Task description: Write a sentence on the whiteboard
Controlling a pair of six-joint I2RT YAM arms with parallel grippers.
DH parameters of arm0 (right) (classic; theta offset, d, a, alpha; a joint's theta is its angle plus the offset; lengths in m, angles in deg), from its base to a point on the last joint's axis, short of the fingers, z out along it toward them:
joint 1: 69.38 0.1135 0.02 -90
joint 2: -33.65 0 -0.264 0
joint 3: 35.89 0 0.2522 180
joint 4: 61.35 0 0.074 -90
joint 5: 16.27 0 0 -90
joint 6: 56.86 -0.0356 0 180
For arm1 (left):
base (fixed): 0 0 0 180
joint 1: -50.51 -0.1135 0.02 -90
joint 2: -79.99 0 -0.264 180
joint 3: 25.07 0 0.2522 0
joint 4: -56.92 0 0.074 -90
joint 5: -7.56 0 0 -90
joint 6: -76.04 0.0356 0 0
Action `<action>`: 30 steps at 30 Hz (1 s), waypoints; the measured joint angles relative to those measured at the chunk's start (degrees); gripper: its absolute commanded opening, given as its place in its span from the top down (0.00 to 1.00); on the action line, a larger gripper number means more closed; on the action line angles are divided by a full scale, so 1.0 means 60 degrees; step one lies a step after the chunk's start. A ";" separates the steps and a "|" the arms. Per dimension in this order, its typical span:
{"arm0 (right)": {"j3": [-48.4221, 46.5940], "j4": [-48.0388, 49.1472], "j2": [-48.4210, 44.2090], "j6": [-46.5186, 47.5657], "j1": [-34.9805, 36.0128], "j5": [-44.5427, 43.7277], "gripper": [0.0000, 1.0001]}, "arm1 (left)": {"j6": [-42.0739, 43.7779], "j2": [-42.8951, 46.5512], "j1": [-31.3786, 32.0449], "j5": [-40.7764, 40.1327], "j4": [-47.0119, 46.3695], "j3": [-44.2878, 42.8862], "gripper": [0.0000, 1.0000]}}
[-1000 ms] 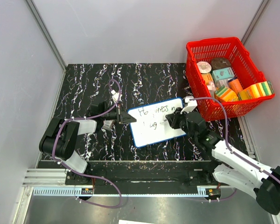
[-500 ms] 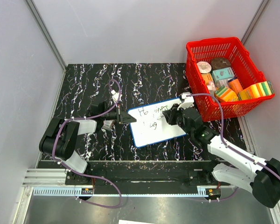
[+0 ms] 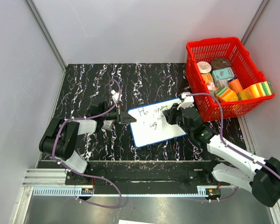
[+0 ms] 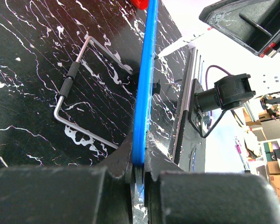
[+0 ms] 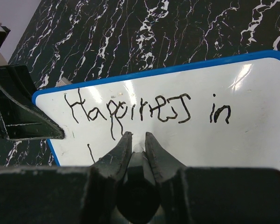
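Sentence [image 5: 149, 109] on the whiteboard [image 5: 252, 140] read "Happiness in", with a short word beneath. Left end effector [image 4: 139, 170] pinched its blue rim; right end effector [image 5: 137, 136] was clamped on a marker [image 5: 138, 161].

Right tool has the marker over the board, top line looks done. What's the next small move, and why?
Probably ease the right tool, shut on the dark marker, a little rightward to continue the second line. The small white blue-rimmed whiteboard reads "Happiness in" on top, the line below already has a short word, and the left tool clamps the board's rim steady.
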 measured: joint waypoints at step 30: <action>0.0379 -0.0117 -0.0109 -0.0259 0.0000 0.0357 1.00 | 0.0000 0.0000 0.0000 -0.0007 0.0022 0.0000 1.00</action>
